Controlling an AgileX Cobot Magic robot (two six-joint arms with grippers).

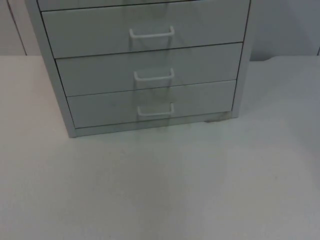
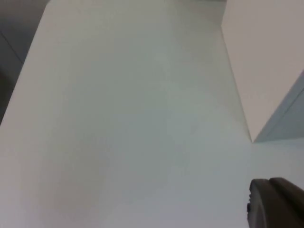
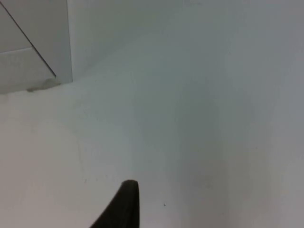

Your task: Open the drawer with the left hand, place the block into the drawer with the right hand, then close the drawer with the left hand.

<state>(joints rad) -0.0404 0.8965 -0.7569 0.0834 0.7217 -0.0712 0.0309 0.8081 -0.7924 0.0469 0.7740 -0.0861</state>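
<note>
A light grey drawer cabinet [image 1: 145, 65] stands on the white table [image 1: 160, 190], toward its far side, with the grey partition wall [image 1: 285, 25] behind it. Three drawer fronts can be seen, stacked one above another, each flush with the cabinet frame and each carrying a white bar handle: upper handle [image 1: 152, 33], middle handle [image 1: 154, 75], bottom handle [image 1: 155, 110].

The left wrist view shows the left gripper [image 2: 275, 202] as one dark fingertip above bare table surface, with a corner of the cabinet [image 2: 266, 71] just beside it. This gripper is shut.

The right wrist view shows the right gripper [image 3: 124, 204] as one black fingertip over the table, near the cabinet's lower corner [image 3: 33, 42]. Its opening cannot be told.
</note>
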